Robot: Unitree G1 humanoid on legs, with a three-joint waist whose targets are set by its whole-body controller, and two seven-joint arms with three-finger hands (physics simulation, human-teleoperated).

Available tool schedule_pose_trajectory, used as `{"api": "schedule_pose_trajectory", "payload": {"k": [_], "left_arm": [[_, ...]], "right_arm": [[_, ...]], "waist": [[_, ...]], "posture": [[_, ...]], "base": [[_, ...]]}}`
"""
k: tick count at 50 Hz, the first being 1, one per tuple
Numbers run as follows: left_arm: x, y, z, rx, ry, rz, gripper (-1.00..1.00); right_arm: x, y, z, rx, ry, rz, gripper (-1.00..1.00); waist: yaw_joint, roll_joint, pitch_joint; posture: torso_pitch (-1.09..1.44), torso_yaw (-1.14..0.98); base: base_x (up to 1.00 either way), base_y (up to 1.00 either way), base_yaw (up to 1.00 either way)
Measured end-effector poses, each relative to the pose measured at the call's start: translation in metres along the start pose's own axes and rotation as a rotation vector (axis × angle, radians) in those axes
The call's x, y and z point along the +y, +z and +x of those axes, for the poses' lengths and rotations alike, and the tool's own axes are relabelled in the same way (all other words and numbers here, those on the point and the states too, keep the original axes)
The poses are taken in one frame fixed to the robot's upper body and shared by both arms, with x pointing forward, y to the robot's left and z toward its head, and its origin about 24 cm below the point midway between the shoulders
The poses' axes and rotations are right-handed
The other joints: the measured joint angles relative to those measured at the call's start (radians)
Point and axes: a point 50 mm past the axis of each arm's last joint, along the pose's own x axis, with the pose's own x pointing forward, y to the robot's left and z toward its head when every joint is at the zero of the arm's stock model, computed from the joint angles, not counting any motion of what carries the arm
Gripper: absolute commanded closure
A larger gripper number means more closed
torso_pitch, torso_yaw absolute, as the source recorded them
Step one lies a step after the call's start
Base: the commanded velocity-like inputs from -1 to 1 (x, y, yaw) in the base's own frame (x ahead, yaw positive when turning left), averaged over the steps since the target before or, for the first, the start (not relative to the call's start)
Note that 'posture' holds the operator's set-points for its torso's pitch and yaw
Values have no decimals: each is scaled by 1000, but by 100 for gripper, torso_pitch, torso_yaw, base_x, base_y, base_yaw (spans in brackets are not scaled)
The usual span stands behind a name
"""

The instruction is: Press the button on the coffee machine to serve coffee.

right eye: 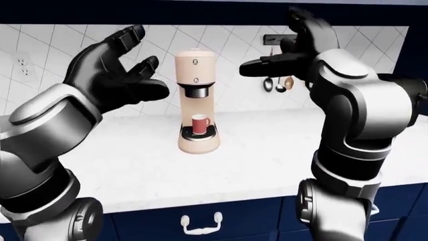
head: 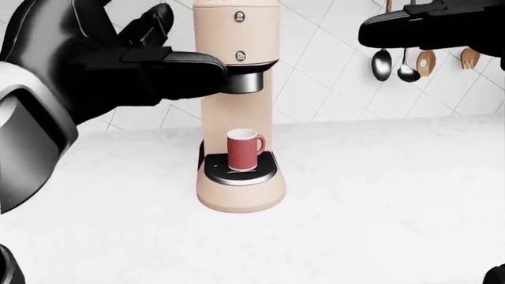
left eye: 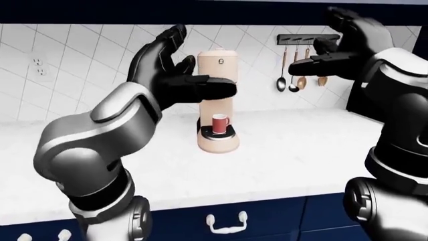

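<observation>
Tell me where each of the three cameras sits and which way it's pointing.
Left-eye view: on the head, facing the counter and tiled wall; both raised arms show, left hand overlapping the coffee machine.
Head view: on the head, much tighter on the machine and red mug; the hands and part of the left forearm show.
Right-eye view: on the head, same way; the machine stands between the left hand and right hand.
All three share the machine, mug and hanging utensils.

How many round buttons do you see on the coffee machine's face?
2 on the beige coffee machine: upper round button near its top, lower round button just above the dark spout. The black left hand may hide others.
</observation>
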Motion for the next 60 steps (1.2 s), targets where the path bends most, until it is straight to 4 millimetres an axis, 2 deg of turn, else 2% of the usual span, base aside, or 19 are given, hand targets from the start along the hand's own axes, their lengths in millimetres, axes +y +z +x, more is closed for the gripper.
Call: {"api": "schedule_pose_trajectory", "payload": {"k": [9,16,29,38,43,53,60], "left_arm": [[-30,0,-19,21,-97,-16,-100],[-46,8,-29,15,-162,-39,-100],[-43,-5,-8,52,-154,-28,-100],[-38,-9,10,50,-140,-5,-100],[-32,-4,24,33,-128,-5,-100],[-37,-20,33,55,-150,3,-100],[-36,-20,35,49,-144,1,-100]], "right_arm": [[-1,-1,-1,1,-2,9,-100],[3,-12,3,23,11,18,-100],[3,-12,2,10,6,23,-100],[5,-13,4,10,17,25,-100],[4,-12,2,2,15,30,-100],[0,-15,-1,-3,4,41,-100],[1,-19,-1,8,6,44,-100]], "waist": [[4,3,-3],[9,5,-4],[14,4,-7],[12,0,-12],[12,-5,-12],[11,-14,-13],[9,-15,-15]], "posture": [[-74,0],[-74,0],[-74,0],[-74,0],[-74,0],[-74,0],[-74,0]], "base": [[0,0,0],[0,0,0],[0,0,0],[0,0,0],[0,0,0],[0,0,0],[0,0,0]]}}
